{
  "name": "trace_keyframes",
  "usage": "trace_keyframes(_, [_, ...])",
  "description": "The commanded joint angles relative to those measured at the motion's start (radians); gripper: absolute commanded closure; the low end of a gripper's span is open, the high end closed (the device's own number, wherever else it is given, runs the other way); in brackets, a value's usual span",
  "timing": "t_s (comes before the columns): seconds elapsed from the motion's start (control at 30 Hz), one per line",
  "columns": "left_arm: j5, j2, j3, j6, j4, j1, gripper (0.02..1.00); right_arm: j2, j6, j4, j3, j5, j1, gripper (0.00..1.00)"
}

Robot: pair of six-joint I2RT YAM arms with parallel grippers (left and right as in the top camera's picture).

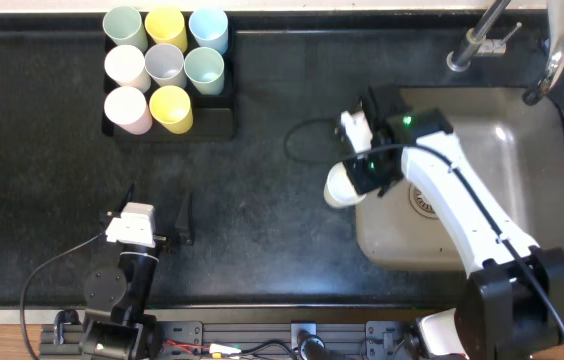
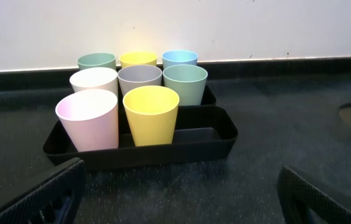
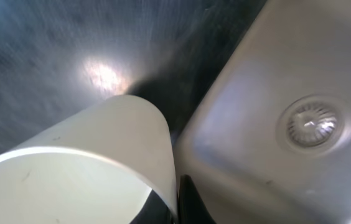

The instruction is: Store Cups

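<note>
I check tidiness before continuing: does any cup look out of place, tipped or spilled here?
One white cup is apart from the others: the right gripper holds it over the counter beside the sink. The eight cups in the black tray stand upright, with one corner slot bare. No spill shows.

Dark speckled stone countertop (image 1: 262, 230) runs wide here. On the right, sunk into it, is a stainless steel sink basin (image 1: 522, 150) with a round metal drain strainer (image 3: 315, 123). A chrome faucet (image 1: 474, 42) stands behind.
</note>
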Motion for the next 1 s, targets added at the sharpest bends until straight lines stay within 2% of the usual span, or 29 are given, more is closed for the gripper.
trace_keyframes(0.03, [-0.004, -0.009, -0.003, 0.021, -0.001, -0.007, 0.020, -0.009, -0.003, -0.102, 0.356, 0.080, 0.045, 0.958])
trace_keyframes(0.2, [-0.005, -0.009, -0.003, 0.021, -0.001, -0.007, 0.020, 0.131, 0.002, -0.312, 0.787, 0.084, 0.125, 0.958])
trace_keyframes(0.33, [-0.005, -0.009, -0.003, 0.021, -0.001, -0.007, 0.020, 0.382, 0.000, -0.518, 1.200, 0.085, 0.196, 0.958])
trace_keyframes(0.47, [-0.004, -0.009, -0.003, 0.021, -0.002, -0.007, 0.020, 0.551, -0.011, -0.536, 1.437, 0.135, 0.261, 0.958])
trace_keyframes(0.67, [-0.005, -0.009, -0.003, 0.021, -0.001, -0.007, 0.020, 0.664, -0.014, -0.518, 1.469, 0.129, 0.335, 0.956])
trace_keyframes(0.87, [-0.005, -0.009, -0.003, 0.021, -0.001, -0.007, 0.020, 0.707, -0.014, -0.441, 1.466, 0.126, 0.362, 0.956])
trace_keyframes(1.0, [-0.005, -0.009, -0.003, 0.021, -0.001, -0.007, 0.020, 0.736, -0.013, -0.404, 1.465, 0.090, 0.364, 0.956])
